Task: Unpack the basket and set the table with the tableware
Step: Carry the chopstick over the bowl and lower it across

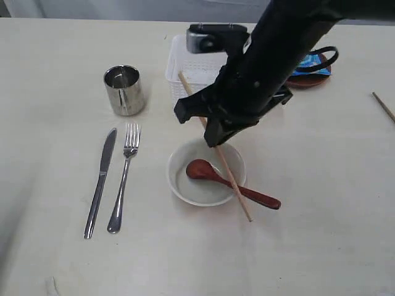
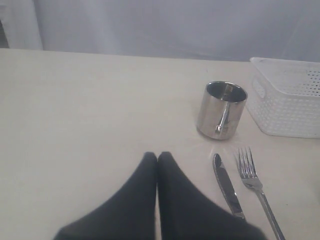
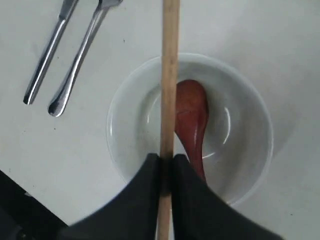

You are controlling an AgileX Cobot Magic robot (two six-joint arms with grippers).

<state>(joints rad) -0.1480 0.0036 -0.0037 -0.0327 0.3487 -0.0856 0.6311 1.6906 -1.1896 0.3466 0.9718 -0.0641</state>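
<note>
right gripper [image 3: 167,161] clamped on chopstick [image 3: 170,75], over bowl [image 3: 245,125] just below it | spoon [image 3: 192,107] in bowl, under chopstick | left gripper [image 2: 157,157] pressed closed, empty; knife [image 2: 226,186] and fork [image 2: 252,177] well away from its tips, cup [image 2: 224,110] beyond | basket [image 1: 184,65] behind right gripper | blue bag [image 1: 311,61] print too small to read

Wide bare table [image 1: 327,234] to the right of the bowl [image 1: 176,185] and along the near edge — easy passage there. Crowded in the middle: right gripper [image 3: 166,162] hanging over the bowl with a chopstick [image 1: 237,191] pinched and slanting over the spoon [image 1: 200,169], basket [image 1: 185,65] just behind. Blocked on the left by cup [image 1: 124,90], knife [image 1: 100,179] and fork [image 1: 121,185] — only a narrow gap between fork and bowl.
</note>
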